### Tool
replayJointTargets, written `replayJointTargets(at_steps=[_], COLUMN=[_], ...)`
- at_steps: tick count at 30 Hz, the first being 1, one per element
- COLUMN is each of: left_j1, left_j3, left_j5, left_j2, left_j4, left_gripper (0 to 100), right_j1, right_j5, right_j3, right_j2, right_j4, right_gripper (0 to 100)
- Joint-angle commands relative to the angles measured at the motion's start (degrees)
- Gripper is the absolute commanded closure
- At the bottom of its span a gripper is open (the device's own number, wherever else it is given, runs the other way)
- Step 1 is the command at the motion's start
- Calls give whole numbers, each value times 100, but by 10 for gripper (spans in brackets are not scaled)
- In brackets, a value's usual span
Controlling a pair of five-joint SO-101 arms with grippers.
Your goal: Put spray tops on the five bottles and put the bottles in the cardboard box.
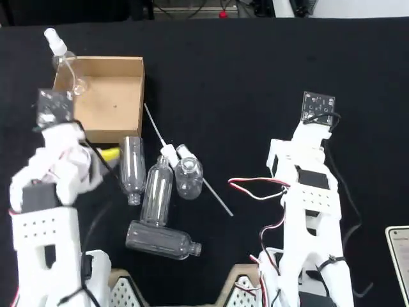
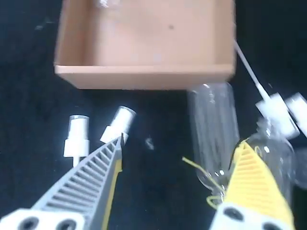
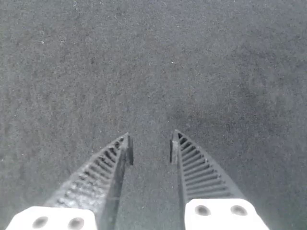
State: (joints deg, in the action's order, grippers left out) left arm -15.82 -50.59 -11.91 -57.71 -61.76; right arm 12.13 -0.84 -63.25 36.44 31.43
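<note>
The cardboard box [image 1: 128,96] [image 2: 144,72] stands at the table's back left. A clear bottle with a spray top [image 1: 64,61] leans in its far left corner. Several uncapped clear bottles [image 1: 158,192] lie in a cluster in front of the box. Loose spray tops with long tubes [image 1: 167,152] rest among them. My left gripper [image 2: 181,142] hovers open just before the box's near wall, its yellow finger [image 1: 110,153] beside a lying bottle [image 2: 213,129]. Two white spray tops [image 2: 76,139] lie by its grey finger. My right gripper [image 3: 151,142] hangs open and empty over bare cloth.
A black cloth [image 1: 255,77] covers the table. The right arm [image 1: 310,185] stands at the right, apart from the bottles. A red and white cable [image 1: 255,188] loops from it towards the middle. A white object [image 1: 399,246] sits at the right edge.
</note>
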Motion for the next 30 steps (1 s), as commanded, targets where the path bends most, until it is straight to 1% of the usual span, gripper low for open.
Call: replayJointTargets(at_steps=[1,3,8,12,20,22,27,30], left_j1=[435,681,1411,1930,3029,3266,3793,3960], left_j3=[-215,-268,-207,-347,-1165,-1376,-2141,-2703], left_j5=[-97,-97,-97,-97,-53,-26,404,484], left_j2=[-949,-1275,-2004,-2558,-3675,-3965,-4580,-4686], left_j4=[-176,-448,-1424,-1688,-1644,-1424,-747,-105], left_gripper=[653,653,653,652,650,650,650,650], right_j1=[44,44,44,44,53,53,53,53], right_j5=[9,18,18,18,18,18,18,18], right_j3=[22,22,22,22,13,13,13,13], right_j2=[-40,-40,-40,-40,-48,-48,-48,-48], right_j4=[-141,-141,-141,-141,-141,-141,-141,-141], right_gripper=[868,868,868,868,868,868,868,868])
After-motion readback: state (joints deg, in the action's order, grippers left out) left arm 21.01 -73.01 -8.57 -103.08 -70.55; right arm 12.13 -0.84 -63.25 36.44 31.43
